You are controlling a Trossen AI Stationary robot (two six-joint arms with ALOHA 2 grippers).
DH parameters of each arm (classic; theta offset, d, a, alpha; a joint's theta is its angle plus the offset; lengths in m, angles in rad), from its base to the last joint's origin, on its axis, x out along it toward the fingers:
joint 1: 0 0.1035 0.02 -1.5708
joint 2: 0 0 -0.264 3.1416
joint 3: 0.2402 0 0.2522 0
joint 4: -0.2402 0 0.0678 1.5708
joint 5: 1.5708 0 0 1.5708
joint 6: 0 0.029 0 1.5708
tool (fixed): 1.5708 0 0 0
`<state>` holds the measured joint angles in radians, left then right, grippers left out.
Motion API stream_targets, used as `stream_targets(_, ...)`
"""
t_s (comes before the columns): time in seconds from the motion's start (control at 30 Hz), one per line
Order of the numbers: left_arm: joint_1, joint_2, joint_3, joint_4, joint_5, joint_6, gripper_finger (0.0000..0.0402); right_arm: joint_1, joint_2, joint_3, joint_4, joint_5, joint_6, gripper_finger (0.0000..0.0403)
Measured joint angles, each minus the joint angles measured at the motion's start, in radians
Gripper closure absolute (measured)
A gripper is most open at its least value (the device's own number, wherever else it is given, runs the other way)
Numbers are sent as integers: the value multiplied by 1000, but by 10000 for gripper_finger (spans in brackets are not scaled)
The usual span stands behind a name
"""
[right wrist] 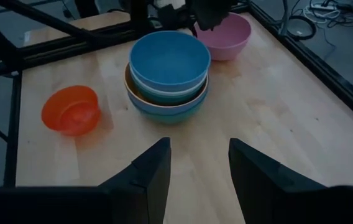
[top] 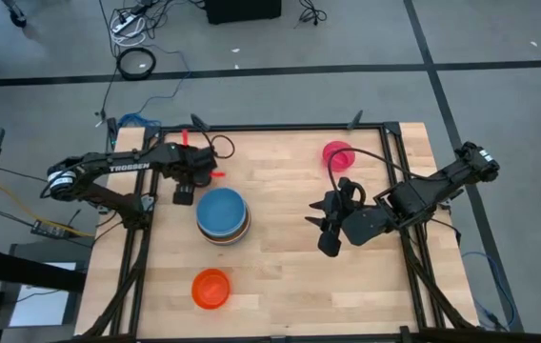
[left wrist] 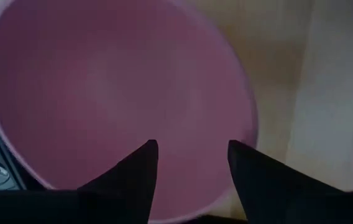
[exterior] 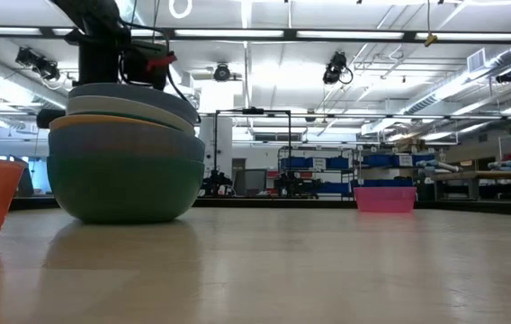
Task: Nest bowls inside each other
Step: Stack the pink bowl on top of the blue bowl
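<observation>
A pale pink bowl (left wrist: 114, 93) stands on the table behind the stack, and my left gripper (left wrist: 192, 149) hangs open over its hollow, pointing down. No contact with it shows. In the high view my left arm (top: 185, 186) hides this bowl. Several bowls sit nested in a stack (top: 223, 215) at the table's middle, a blue one (right wrist: 169, 59) on top. An orange bowl (top: 210, 288) stands alone near the front edge and a magenta bowl (top: 338, 154) at the far right. My right gripper (top: 329, 233) hangs open above the table's right half, with nothing between its fingers.
Black frame rails (top: 290, 128) run along the table's far edge and both sides. Bare wood lies between the stack and my right gripper, and along the front right. Cables (top: 137, 62) lie on the floor beyond the table.
</observation>
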<state>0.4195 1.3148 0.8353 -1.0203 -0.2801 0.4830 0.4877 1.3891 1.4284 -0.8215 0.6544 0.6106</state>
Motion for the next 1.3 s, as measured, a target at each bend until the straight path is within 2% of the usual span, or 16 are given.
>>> stream_targets(0.17,6,0,-8,12,9,7,198,0,0,0,-1,0,15,252)
stream_targets(0.43,6,0,82,-128,15,-12,198,-16,0,0,-6,-1,16,252)
stream_targets(0.7,6,0,120,-175,169,-46,198,-23,0,0,-11,-1,14,252)
stream_targets(0.77,6,0,120,-179,175,-55,198,-23,0,0,-11,-2,13,252)
stream_targets(1.0,6,0,60,-137,173,-69,198,-22,0,0,-11,-2,10,252)
stream_targets(1.1,6,0,25,-117,141,-72,198,-22,0,0,-11,-2,10,252)
stream_targets(1.3,6,0,-36,0,145,-73,198,-22,0,0,-11,-2,8,252)
